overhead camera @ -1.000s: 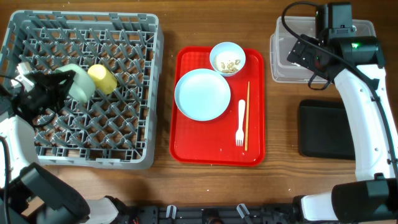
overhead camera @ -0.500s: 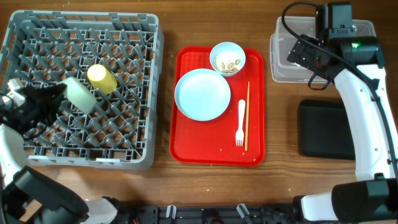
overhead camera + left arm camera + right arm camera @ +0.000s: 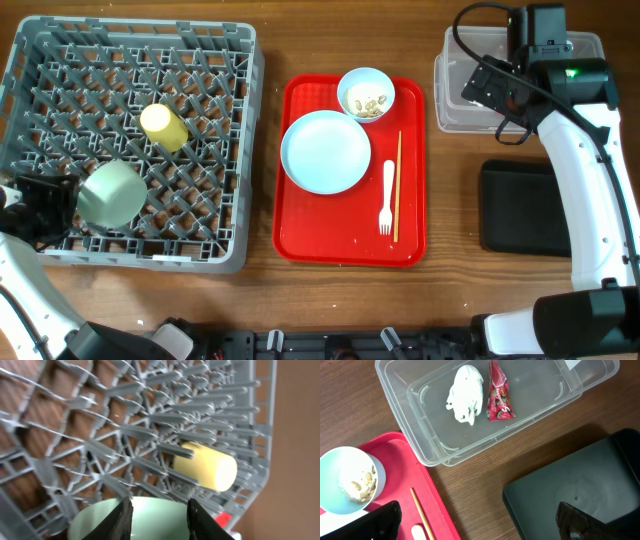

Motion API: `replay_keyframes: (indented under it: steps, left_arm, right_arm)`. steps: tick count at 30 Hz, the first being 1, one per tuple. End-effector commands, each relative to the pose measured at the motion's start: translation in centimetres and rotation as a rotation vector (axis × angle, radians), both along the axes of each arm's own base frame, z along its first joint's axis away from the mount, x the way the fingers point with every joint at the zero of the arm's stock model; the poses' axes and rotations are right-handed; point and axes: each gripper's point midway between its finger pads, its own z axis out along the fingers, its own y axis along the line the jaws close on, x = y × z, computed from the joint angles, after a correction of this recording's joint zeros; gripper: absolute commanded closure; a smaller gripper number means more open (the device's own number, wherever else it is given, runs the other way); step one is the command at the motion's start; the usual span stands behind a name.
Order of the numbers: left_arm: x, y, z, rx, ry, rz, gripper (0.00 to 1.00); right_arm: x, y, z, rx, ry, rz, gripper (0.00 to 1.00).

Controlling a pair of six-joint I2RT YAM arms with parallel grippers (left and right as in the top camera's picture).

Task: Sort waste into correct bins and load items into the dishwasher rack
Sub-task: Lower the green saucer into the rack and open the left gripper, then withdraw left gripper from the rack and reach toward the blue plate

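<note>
- While the left gripper (image 3: 159, 517) sits at the lower-left corner of the dishwasher rack (image 3: 245, 150) in the overhead view, its jaws stand narrowly apart. The mint bowl (image 3: 110, 193) shows in the gap; contact with the bowl cannot be told.
- Mint bowl rests among the pegs inside the rack.
- Yellow cup (image 3: 163, 127) lies on its side in the rack, apart from the mint bowl.
- Right gripper (image 3: 480, 522) hovers with jaws spread wide and nothing between them, above the clear tub (image 3: 420, 445).
- White tissue (image 3: 465, 394) and red wrapper (image 3: 499, 401) lie side by side in the clear tub.
- Red serving tray (image 3: 300, 230) carries the blue plate (image 3: 325, 152), the white bowl (image 3: 365, 92) with food scraps (image 3: 368, 104), the fork (image 3: 387, 200) and the chopsticks (image 3: 397, 185).
</note>
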Motion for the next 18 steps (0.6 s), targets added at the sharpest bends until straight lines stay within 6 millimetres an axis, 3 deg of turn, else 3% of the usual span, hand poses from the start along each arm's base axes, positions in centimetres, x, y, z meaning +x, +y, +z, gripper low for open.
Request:
replay_keyframes:
  steps: [1,3,4,13,15,16,18]
  left_arm:
    - [-0.8,0.9,-0.3,0.057,0.043,0.027,0.68]
    - [-0.8,1.0,-0.2,0.06,0.04,0.027,0.62]
    - [-0.7,1.0,-0.1,0.065,0.036,0.027,0.55]
    - [-0.1,2.0,0.7,0.106,0.003,0.043,0.57]
    - [-0.2,1.7,0.8,0.098,0.003,0.04,0.61]
    - [-0.3,1.2,0.8,0.081,0.002,0.03,0.7]
    - [-0.1,0.0,0.9,0.047,-0.009,-0.003,0.73]
  right_arm:
    - [-0.3,-0.2,0.8,-0.021,-0.022,0.002,0.0]
    - [-0.3,-0.2,0.8,-0.021,-0.022,0.002,0.0]
    - [-0.3,-0.2,0.8,-0.021,-0.022,0.002,0.0]
    - [-0.3,-0.2,0.8,-0.021,-0.022,0.002,0.0]
    - [-0.3,-0.2,0.8,-0.021,-0.022,0.002,0.0]
    - [-0.3,-0.2,0.8,-0.021,-0.022,0.002,0.0]
    - [-0.3,-0.2,0.8,-0.021,-0.022,0.003,0.0]
